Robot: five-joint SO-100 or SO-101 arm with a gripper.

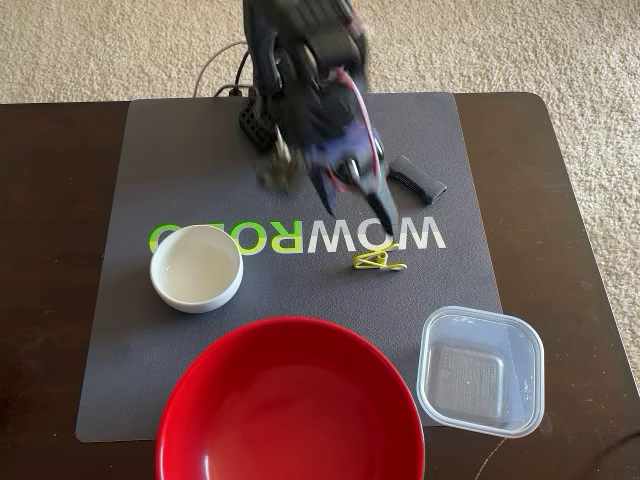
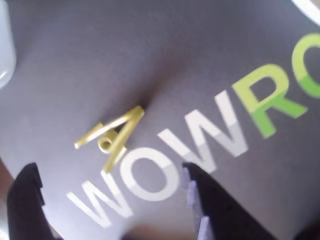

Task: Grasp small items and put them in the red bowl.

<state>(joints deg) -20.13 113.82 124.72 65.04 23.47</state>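
The clip (image 2: 112,136) lies flat on the grey mat (image 2: 200,60), beside the white letters and just ahead of the gripper (image 2: 112,197), whose jaws stand apart and empty. It looks light, stiff and thin; it is probably best pinched across its two legs.

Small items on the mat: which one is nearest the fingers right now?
The yellow-green clothespin clip, lying just ahead of the open fingers. The dark grey clip, white bowl and clear container sit farther off.
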